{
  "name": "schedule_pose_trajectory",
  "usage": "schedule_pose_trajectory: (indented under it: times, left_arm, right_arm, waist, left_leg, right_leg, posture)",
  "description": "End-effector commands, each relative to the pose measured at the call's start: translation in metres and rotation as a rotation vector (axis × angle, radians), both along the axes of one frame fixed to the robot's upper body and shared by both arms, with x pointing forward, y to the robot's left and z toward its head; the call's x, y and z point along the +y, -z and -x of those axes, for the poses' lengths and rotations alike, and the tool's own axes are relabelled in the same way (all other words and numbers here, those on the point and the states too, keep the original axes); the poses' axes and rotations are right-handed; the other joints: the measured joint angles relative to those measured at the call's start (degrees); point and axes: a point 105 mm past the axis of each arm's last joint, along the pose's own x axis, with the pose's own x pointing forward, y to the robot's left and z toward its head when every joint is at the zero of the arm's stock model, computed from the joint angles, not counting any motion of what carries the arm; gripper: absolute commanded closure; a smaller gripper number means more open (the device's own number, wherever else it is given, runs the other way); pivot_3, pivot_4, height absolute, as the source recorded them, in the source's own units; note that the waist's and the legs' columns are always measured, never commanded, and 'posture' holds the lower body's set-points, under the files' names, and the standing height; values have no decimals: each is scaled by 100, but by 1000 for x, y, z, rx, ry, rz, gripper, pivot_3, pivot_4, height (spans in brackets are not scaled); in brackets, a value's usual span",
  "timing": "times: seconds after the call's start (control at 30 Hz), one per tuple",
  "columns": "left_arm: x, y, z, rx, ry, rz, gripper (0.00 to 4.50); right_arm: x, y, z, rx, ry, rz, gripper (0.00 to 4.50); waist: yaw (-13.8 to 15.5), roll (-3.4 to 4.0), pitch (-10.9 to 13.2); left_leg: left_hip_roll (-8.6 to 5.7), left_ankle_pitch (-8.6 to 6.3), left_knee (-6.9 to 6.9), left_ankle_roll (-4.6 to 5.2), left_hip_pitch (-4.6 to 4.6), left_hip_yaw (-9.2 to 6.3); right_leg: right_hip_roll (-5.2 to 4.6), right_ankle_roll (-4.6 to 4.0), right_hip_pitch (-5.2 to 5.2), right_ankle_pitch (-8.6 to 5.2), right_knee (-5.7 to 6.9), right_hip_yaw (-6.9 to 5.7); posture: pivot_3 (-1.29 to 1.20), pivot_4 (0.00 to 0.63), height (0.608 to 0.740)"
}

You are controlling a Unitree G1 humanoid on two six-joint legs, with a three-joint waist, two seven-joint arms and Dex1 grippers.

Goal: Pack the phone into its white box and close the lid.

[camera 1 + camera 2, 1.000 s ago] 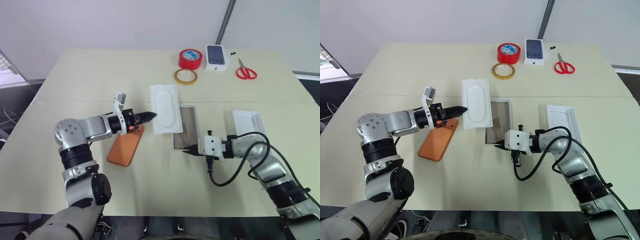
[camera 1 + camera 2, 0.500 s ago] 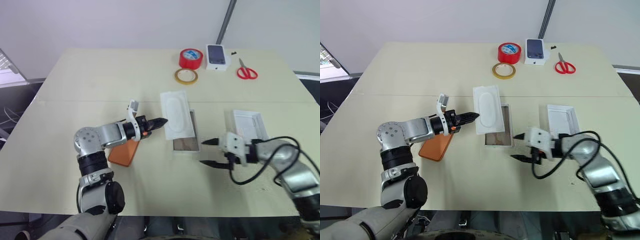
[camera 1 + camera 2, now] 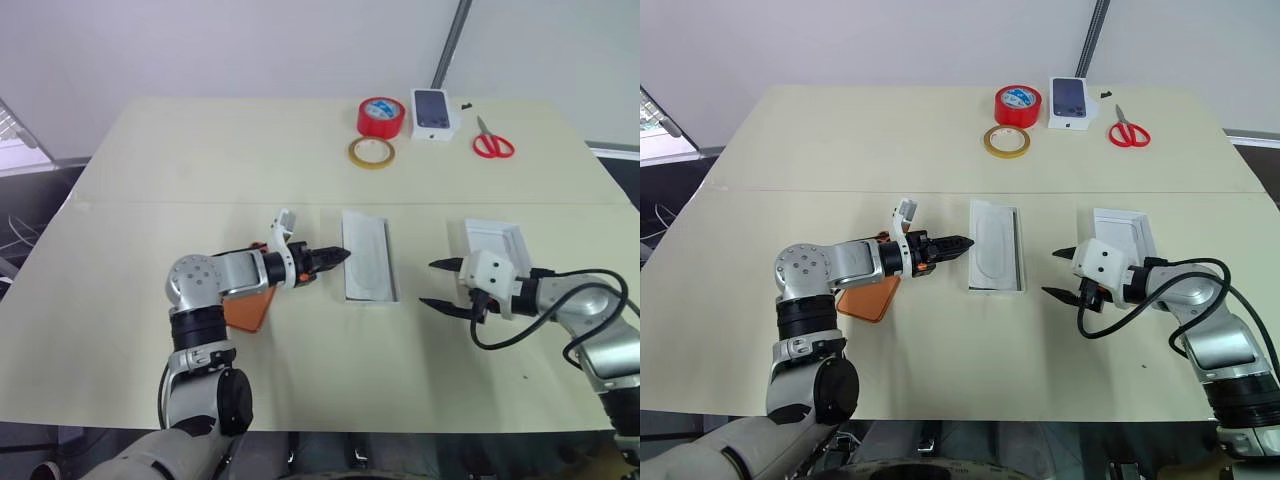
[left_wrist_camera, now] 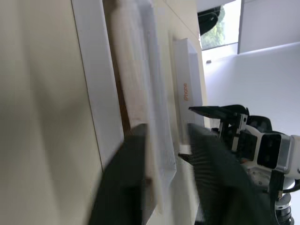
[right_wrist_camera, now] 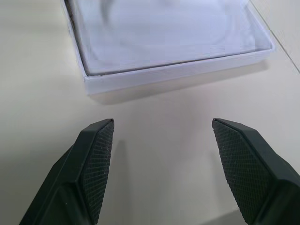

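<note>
L gripper: fingers parted, edge of the white insert between them, tips over the near side edge of the white box. The flat white insert lies inside the box. Phone sits behind L fingers, partly under the arm. R gripper: fingers wide apart, empty, pointing at box from opp. side. Lid beside R gripper.

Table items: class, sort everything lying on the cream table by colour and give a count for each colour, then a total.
Red: 2, a red tape roll and red-handled scissors.
Yellow: 1, a yellow tape ring.
Orange: 1, a flat orange phone.
White: 3, a small printed carton, a shallow tray holding a flat insert, a cardboard lid.
Total: 7.
</note>
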Motion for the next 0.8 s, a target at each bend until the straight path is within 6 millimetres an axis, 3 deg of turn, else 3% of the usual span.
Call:
schedule_pose_trajectory:
  times: [0.03, 0.1, 0.27, 0.33, 0.43, 0.53, 0.8]
  left_arm:
    - [-1, -7, 3, -47, 24, -4, 1164]
    - [5, -11, 3, -84, 20, -22, 177]
    - [23, -34, -3, -307, -26, -95, 48]
    - [31, -40, -5, -415, -41, -153, 0]
    - [51, -41, -10, -659, -57, -336, 0]
    - [75, -35, -8, -825, -28, -468, 0]
    - [117, -19, -3, -1024, 10, -616, 0]
  right_arm:
    - [2, -15, -7, -71, 2, -15, 988]
    - [5, -24, -14, -108, 14, -54, 988]
    - [30, -57, -28, -163, 17, -258, 988]
    - [42, -60, -29, -152, -9, -309, 1544]
    - [61, -49, -34, -164, -23, -274, 2788]
    - [77, -26, -43, -166, -22, -179, 4388]
    - [87, 7, -47, -86, -114, 21, 4457]
  waist:
    - [-3, 0, 0]
    - [-36, 0, 0]
    - [-51, 2, -1]
    - [-44, 2, -1]
    - [-39, 4, -2]
    - [-56, 7, -2]
    - [-23, 9, -1]
  left_leg:
    - [0, 0, 0, 0, 0, 0]
    - [0, 0, 0, 0, 1, 0]
    - [3, 7, -2, -12, 3, -1]
    - [3, 7, -3, -12, 3, -1]
    - [2, 7, -4, -12, 3, -1]
    - [2, 7, -10, -12, 2, -1]
    - [2, 0, -6, 4, -29, 1]
  right_leg:
    - [0, 0, 0, 0, 0, 0]
    - [0, 0, 0, 0, 0, 0]
    - [4, 0, -6, 0, 12, 0]
    - [4, -1, -7, 0, 12, 1]
    - [3, -2, -6, 0, 10, 1]
    - [1, -5, -10, -1, 7, 2]
    - [-9, -7, -34, -1, 0, 1]
  posture:
    - [0, 150, 740]
    - [0, 150, 740]
    - [0, 150, 740]
    - [0, 150, 740]
    - [0, 150, 740]
    - [0, 150, 740]
    - [0, 150, 740]
